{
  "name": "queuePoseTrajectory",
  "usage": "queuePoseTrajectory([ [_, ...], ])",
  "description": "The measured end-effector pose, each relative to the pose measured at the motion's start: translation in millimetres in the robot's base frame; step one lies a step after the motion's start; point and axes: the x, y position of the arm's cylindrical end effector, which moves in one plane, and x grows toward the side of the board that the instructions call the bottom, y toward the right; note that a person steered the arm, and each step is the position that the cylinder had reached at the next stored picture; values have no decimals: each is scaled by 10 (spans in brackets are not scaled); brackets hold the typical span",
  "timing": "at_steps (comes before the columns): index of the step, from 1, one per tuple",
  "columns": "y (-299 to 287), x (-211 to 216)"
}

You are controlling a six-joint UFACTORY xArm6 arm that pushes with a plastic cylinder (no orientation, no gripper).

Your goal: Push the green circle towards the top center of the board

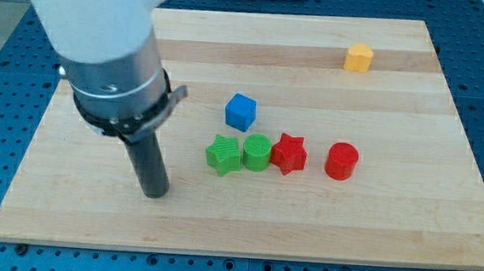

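Note:
The green circle sits near the board's middle, touching the green star on its left and the red star on its right. My tip rests on the board to the lower left of this row, a short gap away from the green star. The blue cube stands just above the green blocks.
A red circle lies to the right of the red star. A yellow block sits near the board's top right. The wooden board lies on a blue perforated table. The arm's large body covers the view's upper left.

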Motion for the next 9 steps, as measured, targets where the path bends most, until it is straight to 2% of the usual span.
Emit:
queuePoseTrajectory([
  [2, 365, 42],
  [4, 1011, -73],
  [5, 1198, -268],
  [9, 1210, -1135],
])
